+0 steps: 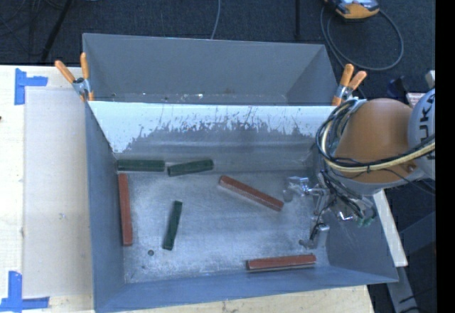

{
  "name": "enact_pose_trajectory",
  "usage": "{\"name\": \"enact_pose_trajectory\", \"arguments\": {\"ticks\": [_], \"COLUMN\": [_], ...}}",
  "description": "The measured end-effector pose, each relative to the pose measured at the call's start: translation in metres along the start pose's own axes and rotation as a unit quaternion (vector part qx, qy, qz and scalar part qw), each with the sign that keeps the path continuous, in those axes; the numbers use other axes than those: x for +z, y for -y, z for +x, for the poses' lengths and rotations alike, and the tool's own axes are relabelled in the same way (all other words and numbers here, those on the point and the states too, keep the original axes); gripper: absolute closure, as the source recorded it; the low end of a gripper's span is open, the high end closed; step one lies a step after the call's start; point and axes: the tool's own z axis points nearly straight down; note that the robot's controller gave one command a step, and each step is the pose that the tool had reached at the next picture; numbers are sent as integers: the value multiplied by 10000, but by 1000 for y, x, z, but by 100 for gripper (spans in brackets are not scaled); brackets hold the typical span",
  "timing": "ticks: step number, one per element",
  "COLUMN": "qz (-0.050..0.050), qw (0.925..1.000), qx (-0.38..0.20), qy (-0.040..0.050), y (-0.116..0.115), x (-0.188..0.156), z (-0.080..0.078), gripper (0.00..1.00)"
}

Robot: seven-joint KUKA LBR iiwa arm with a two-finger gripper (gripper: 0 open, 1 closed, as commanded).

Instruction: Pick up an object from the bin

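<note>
**A:** Closest to the lens is the orange domed cover (373,137) on the arm's wrist, with cables looped round it. Beneath it the gripper (313,237) hangs low at the right side of the grey metal bin (213,84).

**B:** Is it carrying anything?

**A:** I see nothing in it. Whether it is released or clenched I cannot tell, because the metal parts run together.

**B:** What lies nearest to it?

**A:** A flat reddish-brown bar (280,262) on the floor by the near wall. Its right end sits just beside the gripper, on the near-wall side. The rest of it stretches away to the view's left, and its long axis runs almost parallel to that wall.

**B:** So what does a grasp turn on?

**A:** In my judgement the gripper would need to shift left along the bar towards its middle and close across the narrow width, not along the length.

**B:** Are there other candidates?

**A:** A slanted reddish-brown bar (250,193) lies mid-floor, left of the gripper and farther back, near it but apart. Three dark green bars (171,225) and a reddish bar along the left wall (125,208) lie well apart from it.
</note>
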Motion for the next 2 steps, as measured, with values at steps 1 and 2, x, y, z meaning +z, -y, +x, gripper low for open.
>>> {"name": "enact_pose_trajectory", "arguments": {"ticks": [1, 2], "qz": [9, -6], "qw": [9996, 9998], "qx": [-275, -184], "qy": [32, -5], "y": [9, 29], "x": [-13, -67], "z": [2, -3], "gripper": [0, 0]}}
